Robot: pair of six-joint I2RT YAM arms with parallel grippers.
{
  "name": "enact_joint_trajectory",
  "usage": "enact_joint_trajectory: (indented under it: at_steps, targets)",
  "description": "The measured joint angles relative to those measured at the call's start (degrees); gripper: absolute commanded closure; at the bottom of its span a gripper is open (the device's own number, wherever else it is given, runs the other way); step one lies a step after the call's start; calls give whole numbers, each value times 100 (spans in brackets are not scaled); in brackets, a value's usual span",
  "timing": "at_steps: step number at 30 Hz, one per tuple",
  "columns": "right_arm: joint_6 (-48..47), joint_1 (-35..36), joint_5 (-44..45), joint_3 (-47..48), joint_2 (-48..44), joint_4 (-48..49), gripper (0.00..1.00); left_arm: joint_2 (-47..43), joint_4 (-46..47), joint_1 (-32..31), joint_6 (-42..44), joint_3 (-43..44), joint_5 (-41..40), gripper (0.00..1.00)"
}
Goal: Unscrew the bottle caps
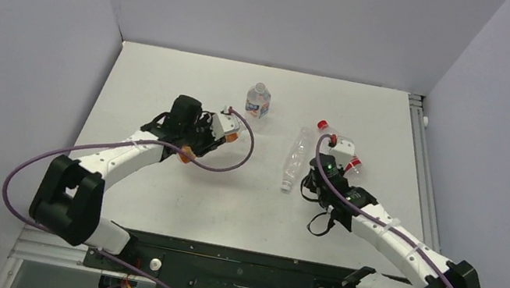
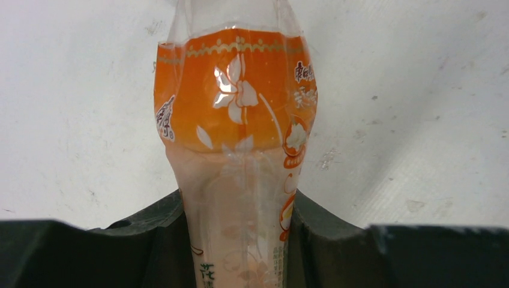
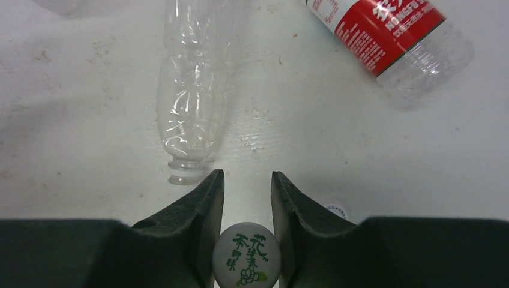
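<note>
Bottle in left wrist view: orange bottle (image 2: pixel 237 108), thin clear plastic with an orange printed sleeve, running away from the camera. Its neck is cut off by the top edge, so whether it is capped or bare cannot be told here.
Grip, left: left gripper (image 2: pixel 237 198) clamped on the pale lower body of the orange bottle, one dark finger on each side.
Cap in right wrist view: printed cap (image 3: pixel 246 255), whitish with green lettering, pinched deep between the fingers of the right gripper (image 3: pixel 246 180).
Uncapped item: clear bottle (image 3: pixel 191 102), lying flat, neck open and bare, just ahead and left of the fingertips.
Stray item: loose cap (image 3: pixel 336 209), a small whitish round that is probably a cap, half hidden behind one finger, on the table (image 3: pixel 72 150).
Far right: red-labelled bottle (image 3: pixel 384 33), lying down.
Caps in top view: red cap (image 1: pixel 322 124) on the red-labelled bottle; white cap (image 1: pixel 261 87) on the small upright bottle (image 1: pixel 257 105). Both look not yet undone.
Arms in top view: well apart, the right one near the clear bottle.
Step judged: setting the printed cap down.
Handling advice: lower it over bare table, clear of the open neck and the loose cap. Part the fingers only close to the surface, since a round cap may roll. Keep the left squeeze gentle, because the soft wall would likely buckle.
</note>
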Motion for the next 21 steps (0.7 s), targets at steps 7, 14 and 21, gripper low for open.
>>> enact_joint_trajectory:
  at_steps: [7, 14, 21]
  targets:
    - [308, -4, 81, -487, 1198, 949, 99, 994, -181, 103, 612, 511, -400, 92]
    - [623, -4, 122, -662, 1818, 1617, 92, 1550, -232, 107, 1128, 590, -787, 82]
    - [999, 2, 365, -1064, 1906, 1998, 74, 1974, -238, 107, 1360, 610, -1019, 68]
